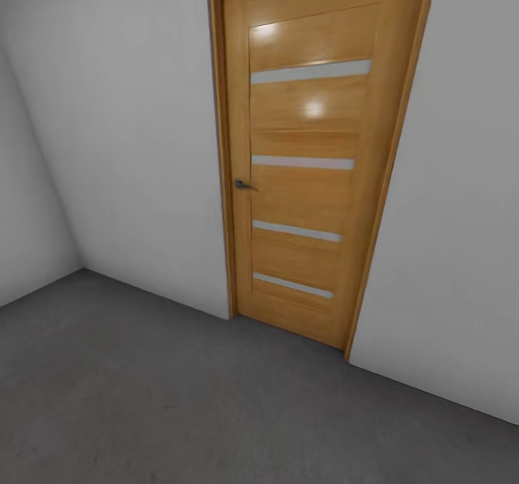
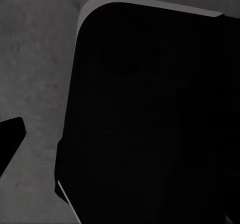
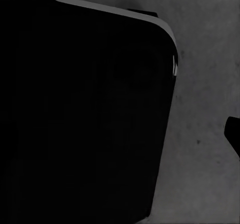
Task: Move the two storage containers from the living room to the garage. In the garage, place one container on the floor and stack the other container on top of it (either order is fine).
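Garage floor is what lies in front of you: dark grey, rough and speckled, running from the near edge of the head view up to the walls. No point of it carries anything in that view. It meets a white wall straight ahead, and a second wall comes in at the left to form a corner.

Set in the facing wall, right of centre, you have a light wooden door in a matching frame. It is shut, with four frosted strips across it, one above another, and a small dark handle on its left edge. Two bright glints of light sit on its upper panels. The door's foot touches the floor.

Your left wrist view looks down on the same speckled floor, with a large black rounded body, pale along its edge, covering most of the frame; a dark tip pokes in from one side, too little for you to tell whether that claw is released or clenched.

Your right wrist view mirrors it: a black rounded body over grey floor, and a dark sliver at the edge. Here too you cannot tell the claw's state.
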Robot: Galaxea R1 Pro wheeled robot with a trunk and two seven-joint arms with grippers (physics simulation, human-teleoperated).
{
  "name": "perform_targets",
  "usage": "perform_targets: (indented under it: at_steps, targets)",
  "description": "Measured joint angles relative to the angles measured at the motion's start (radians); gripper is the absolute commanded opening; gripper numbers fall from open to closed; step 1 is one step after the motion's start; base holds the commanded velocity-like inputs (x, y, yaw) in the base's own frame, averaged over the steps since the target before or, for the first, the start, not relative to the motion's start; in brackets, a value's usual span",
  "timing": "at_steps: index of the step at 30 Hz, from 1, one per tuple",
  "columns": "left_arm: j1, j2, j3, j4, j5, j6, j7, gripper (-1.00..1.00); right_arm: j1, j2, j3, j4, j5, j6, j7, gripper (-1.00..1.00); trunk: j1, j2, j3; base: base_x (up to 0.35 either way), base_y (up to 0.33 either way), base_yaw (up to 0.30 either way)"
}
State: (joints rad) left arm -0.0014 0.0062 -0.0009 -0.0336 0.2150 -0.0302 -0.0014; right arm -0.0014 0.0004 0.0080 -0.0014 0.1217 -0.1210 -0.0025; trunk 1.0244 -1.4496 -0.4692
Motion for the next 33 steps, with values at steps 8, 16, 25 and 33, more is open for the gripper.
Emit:
perform_targets:
  at_steps: [8, 16, 25, 33]
  targets:
    - [0.000, 0.000, 0.000, 0.000, 0.000, -0.001, 0.000, 1.00, 0.000, -0.003, 0.001, 0.000, 0.004, -0.001, 0.001, 1.00, 0.000, 0.000, 0.000, 0.314, 0.191, -0.002]
    - [0.000, 0.000, 0.000, 0.000, 0.000, -0.001, 0.000, 1.00, 0.000, -0.004, 0.001, 0.000, 0.005, -0.002, 0.001, 1.00, 0.000, 0.000, 0.000, 0.311, 0.196, 0.000]
    - [0.000, 0.000, 0.000, 0.000, 0.000, -0.001, 0.000, 1.00, 0.000, 0.000, 0.000, 0.000, 0.003, -0.006, 0.001, 1.00, 0.000, 0.000, 0.000, 0.311, 0.199, -0.035]
    - [0.000, 0.000, 0.000, 0.000, 0.000, -0.001, 0.000, 1.00, 0.000, 0.006, -0.001, 0.000, 0.000, -0.001, 0.000, 1.00, 0.000, 0.000, 0.000, 0.309, 0.199, -0.228]
